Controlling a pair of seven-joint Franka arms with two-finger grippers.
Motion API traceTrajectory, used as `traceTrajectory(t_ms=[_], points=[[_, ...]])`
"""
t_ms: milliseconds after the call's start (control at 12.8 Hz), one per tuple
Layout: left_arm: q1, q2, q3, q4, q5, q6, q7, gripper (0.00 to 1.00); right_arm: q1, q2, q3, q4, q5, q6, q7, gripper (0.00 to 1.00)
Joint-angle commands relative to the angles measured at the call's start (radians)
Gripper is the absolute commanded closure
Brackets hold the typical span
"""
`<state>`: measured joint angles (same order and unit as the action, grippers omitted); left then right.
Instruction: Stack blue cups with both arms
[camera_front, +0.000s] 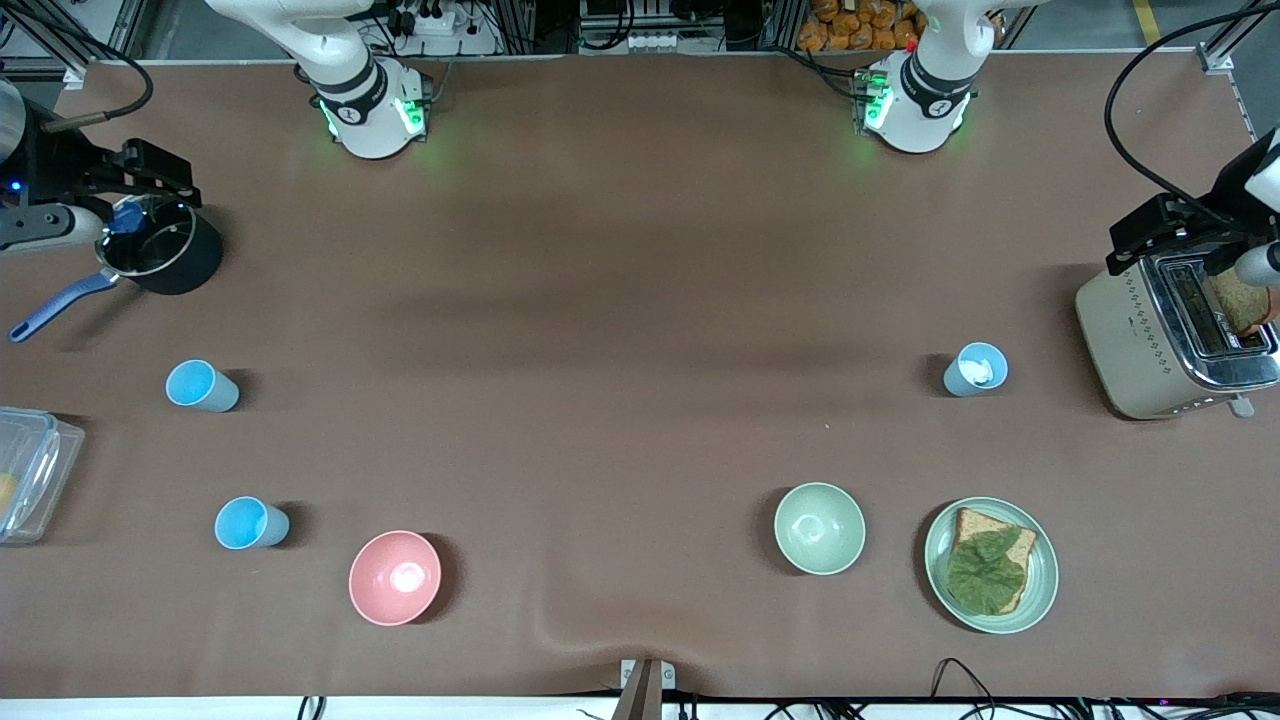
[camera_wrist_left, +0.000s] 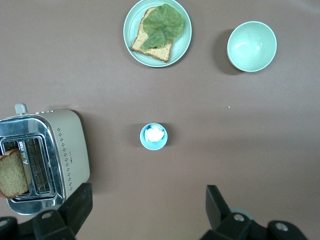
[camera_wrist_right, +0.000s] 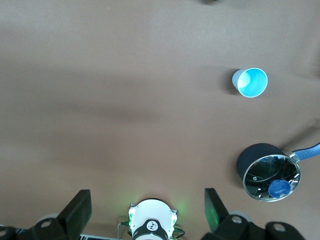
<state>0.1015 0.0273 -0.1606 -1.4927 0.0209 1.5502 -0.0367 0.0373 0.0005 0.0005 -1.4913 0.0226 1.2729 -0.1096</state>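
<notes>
A greyer-blue cup (camera_wrist_left: 153, 136) with a whitish inside stands upright mid-frame on the brown counter (camera_wrist_left: 260, 130); the left tool (camera_wrist_left: 148, 210) shows two black fingers spread wide along the bottom edge; a toaster (camera_wrist_left: 45, 160) holding bread sits lower left; a plate (camera_wrist_left: 157, 32) with toast and a leaf top centre; a pale green bowl (camera_wrist_left: 251, 46) upper right.

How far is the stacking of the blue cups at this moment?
Nothing is stacked yet. Three small light-blue plastic cups stand apart on the brown table: two toward the right arm's end, one with a whitish inside near the beige toaster. Neither arm holds anything: the left gripper and the right gripper hang open above the table. All picking and stacking remains.
</notes>
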Motion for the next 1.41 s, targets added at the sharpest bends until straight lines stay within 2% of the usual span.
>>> traceTrajectory(t_ms=[0,157,314,706,863,1098,1333], points=[[0.007,0.017,-0.002,-0.001,0.002,-0.007,-0.008,0.0,0.0,-0.017,0.001,-0.006,-0.001,-0.009,-0.005,0.0],[0.018,0.042,0.001,-0.053,0.001,0.016,-0.023,0.0,0.0,-0.017,0.001,-0.006,-0.001,-0.009,-0.005,0.0],[0.061,0.033,0.0,-0.177,0.001,0.137,-0.02,0.0,0.0,-0.017,0.001,-0.006,-0.001,-0.009,-0.005,0.0],[0.089,0.028,0.0,-0.46,0.002,0.419,-0.017,0.0,-0.008,-0.016,-0.001,-0.006,0.0,-0.009,-0.004,0.0],[0.109,0.029,0.0,-0.533,0.002,0.484,-0.002,0.0,-0.004,-0.016,-0.001,-0.004,-0.001,-0.013,-0.005,0.0],[0.107,0.049,0.0,-0.648,0.002,0.655,0.0,0.0,-0.002,-0.011,-0.001,-0.004,-0.006,-0.035,-0.005,0.0],[0.115,0.126,0.0,-0.71,0.002,0.793,0.0,0.0,0.001,-0.004,-0.001,-0.003,-0.009,-0.035,-0.004,0.0]])
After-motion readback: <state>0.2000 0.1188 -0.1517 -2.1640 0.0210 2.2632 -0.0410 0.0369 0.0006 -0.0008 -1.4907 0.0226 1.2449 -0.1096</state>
